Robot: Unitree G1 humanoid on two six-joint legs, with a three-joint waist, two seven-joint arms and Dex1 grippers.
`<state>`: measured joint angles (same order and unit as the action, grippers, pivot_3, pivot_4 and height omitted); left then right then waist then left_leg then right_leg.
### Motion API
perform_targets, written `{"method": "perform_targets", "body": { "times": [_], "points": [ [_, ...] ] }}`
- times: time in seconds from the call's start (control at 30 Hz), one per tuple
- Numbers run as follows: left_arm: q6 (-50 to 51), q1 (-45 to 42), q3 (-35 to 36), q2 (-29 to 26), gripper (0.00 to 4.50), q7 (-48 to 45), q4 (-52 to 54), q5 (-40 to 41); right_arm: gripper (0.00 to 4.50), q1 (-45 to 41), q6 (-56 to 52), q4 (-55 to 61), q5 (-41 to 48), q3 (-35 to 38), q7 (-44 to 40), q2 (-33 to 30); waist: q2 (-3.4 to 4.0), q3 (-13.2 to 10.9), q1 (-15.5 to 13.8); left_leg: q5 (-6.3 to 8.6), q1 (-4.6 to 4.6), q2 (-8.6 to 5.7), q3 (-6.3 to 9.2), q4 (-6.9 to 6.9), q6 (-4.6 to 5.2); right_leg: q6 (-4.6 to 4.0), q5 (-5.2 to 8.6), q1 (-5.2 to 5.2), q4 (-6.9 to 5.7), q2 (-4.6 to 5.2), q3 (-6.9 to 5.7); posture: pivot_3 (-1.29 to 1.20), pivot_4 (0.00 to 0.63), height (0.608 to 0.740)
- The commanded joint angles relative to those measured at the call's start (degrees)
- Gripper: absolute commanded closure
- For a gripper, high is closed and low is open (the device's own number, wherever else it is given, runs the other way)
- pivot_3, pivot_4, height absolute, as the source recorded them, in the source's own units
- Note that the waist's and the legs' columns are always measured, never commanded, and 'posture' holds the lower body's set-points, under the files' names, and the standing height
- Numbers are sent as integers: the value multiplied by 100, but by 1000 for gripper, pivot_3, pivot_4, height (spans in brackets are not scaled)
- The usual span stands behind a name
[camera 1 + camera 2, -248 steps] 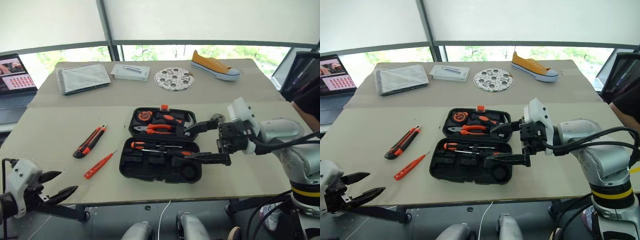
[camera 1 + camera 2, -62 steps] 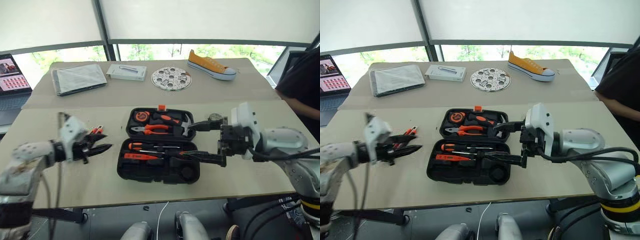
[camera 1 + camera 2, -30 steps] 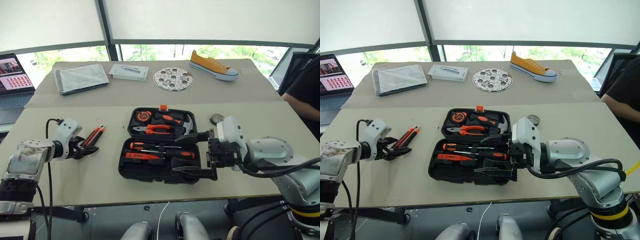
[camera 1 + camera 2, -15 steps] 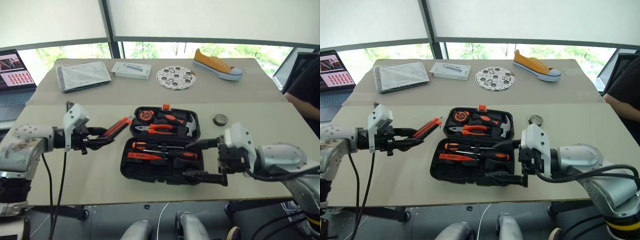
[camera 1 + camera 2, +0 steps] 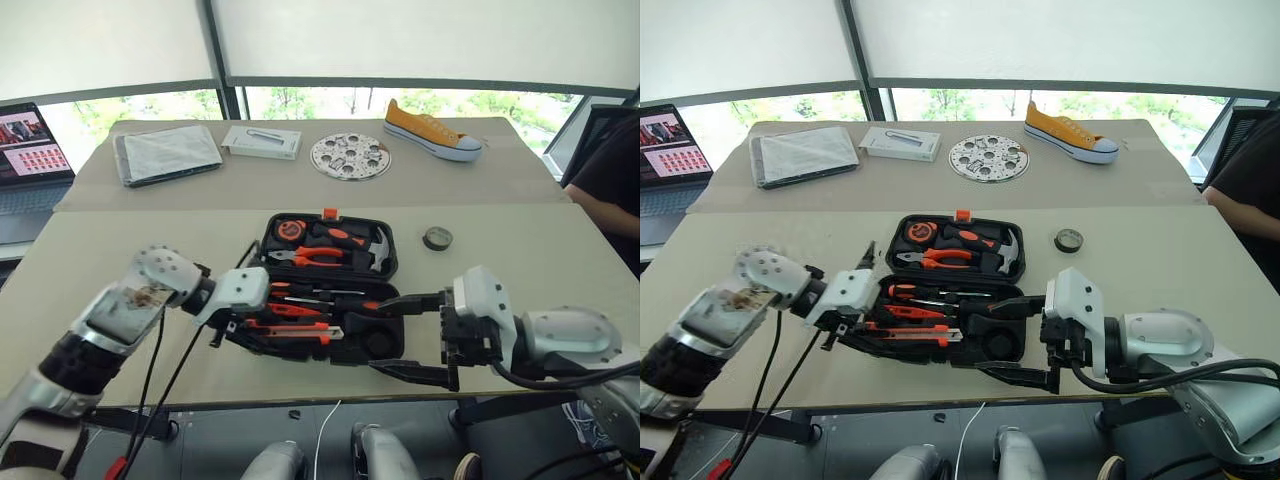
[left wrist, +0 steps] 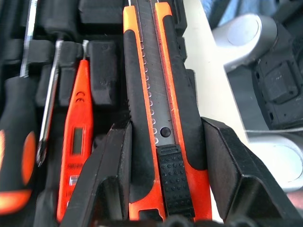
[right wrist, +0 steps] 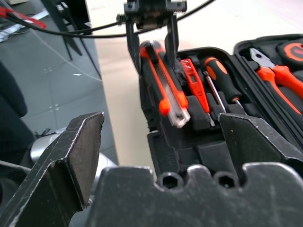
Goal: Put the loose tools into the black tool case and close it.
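The black tool case (image 5: 372,338) lies open in the middle of the table. My left gripper (image 6: 165,189) is shut on the orange-black utility knife (image 6: 161,118) and holds it over the front half of the case (image 5: 990,345), blade end low among the recesses. Beside the knife (image 5: 290,330), the orange tester pen (image 6: 78,142) and two screwdrivers (image 5: 305,291) lie in the case. The dark tape roll (image 5: 437,237) sits on the table, right of the lid. My right gripper (image 5: 410,338) hangs open at the case's right front corner, holding nothing.
Pliers (image 5: 305,256), a hammer and a tape measure fill the lid. At the back lie a grey pouch (image 5: 168,155), a white box (image 5: 262,142), a perforated disc (image 5: 350,156) and a yellow shoe (image 5: 432,130). A laptop (image 5: 30,140) stands far left, a person (image 5: 610,190) sits at the right.
My left gripper closed on the utility knife, lifted it off the table left of the case and carried it right over the case's front half, rolling the wrist. The right gripper stayed open.
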<state>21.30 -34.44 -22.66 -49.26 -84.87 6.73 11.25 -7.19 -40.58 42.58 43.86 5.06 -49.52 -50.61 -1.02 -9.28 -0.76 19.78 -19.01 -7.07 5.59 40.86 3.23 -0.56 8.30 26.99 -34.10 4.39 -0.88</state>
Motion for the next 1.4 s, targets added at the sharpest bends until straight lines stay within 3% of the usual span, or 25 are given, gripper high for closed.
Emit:
{"method": "perform_targets", "body": {
  "times": [0.03, 0.2, 0.27, 0.3, 0.43, 0.67, 0.77, 1.03, 1.1, 1.4],
  "points": [
    [-337, -296, -72, 117, 2797, -169, -269, -178, 0, 24, 98, 240, 36, 197, 222, 85, 0, 0, 6, 0, -3, 0, 0, 0, 0, 0, 0, 2, 1, 0, -1, 0, 150, 737],
    [-234, -527, -115, 386, 2797, -291, -505, -190, 0, 103, 135, 282, -9, 162, 324, 105, 0, 0, 4, 0, -7, 0, 0, 3, 0, 0, 0, 6, -1, 0, 0, 0, 150, 737],
    [-115, -569, -77, 421, 1791, -363, -505, -125, 0, 121, 147, 279, -21, 163, 336, 100, 0, 0, 4, 0, -8, 0, 0, 5, 0, 0, 0, 6, -1, 0, 2, 0, 150, 737],
    [-49, -585, -45, 424, 1651, -404, -492, -83, 0, 126, 151, 276, -23, 166, 340, 96, 0, 0, 5, 0, -8, 0, 0, 6, 0, 0, 0, 6, -1, 0, 2, 0, 150, 737],
    [315, -643, 204, 364, 107, -524, -395, 179, 0, 154, 177, 229, -40, 192, 340, 75, 0, 0, 5, 0, -8, 1, 0, 6, 1, 0, 0, 6, -1, -1, 2, 0, 150, 737],
    [338, -721, 684, 177, 44, -517, -548, 418, 0, 56, 198, 136, -92, 116, 346, 92, 0, 0, 7, 0, -7, 1, 0, 7, 1, 0, 0, 6, -1, -2, 0, 0, 150, 737],
    [0, -618, 745, 104, 705, -578, -681, 342, 0, -15, 215, 95, -135, 40, 334, 118, 0, 0, 7, 0, -6, 0, 0, 7, 1, 0, 0, 6, -2, -2, 0, 0, 150, 737],
    [-429, -252, 583, 175, 3856, -587, -583, 223, 0, -173, 213, -7, -237, -64, 289, 159, 0, 0, 3, 0, -8, 1, 0, 8, 0, -1, 0, 6, -1, -1, 1, 0, 150, 737],
    [-428, -214, 557, 204, 4464, -568, -557, 209, 0, -176, 209, -8, -234, -58, 283, 151, 0, 0, -4, 0, -9, 0, 0, 10, 1, 0, 0, 6, -1, 0, 0, 0, 150, 737],
    [-983, -179, 281, 438, 4464, -298, -969, -354, 0, -109, 140, 83, -175, -17, 329, 129, -1, 1, 2, 0, -9, 0, 0, 11, 1, 0, -1, 5, -2, -1, 2, 0, 150, 737]
  ]
}}
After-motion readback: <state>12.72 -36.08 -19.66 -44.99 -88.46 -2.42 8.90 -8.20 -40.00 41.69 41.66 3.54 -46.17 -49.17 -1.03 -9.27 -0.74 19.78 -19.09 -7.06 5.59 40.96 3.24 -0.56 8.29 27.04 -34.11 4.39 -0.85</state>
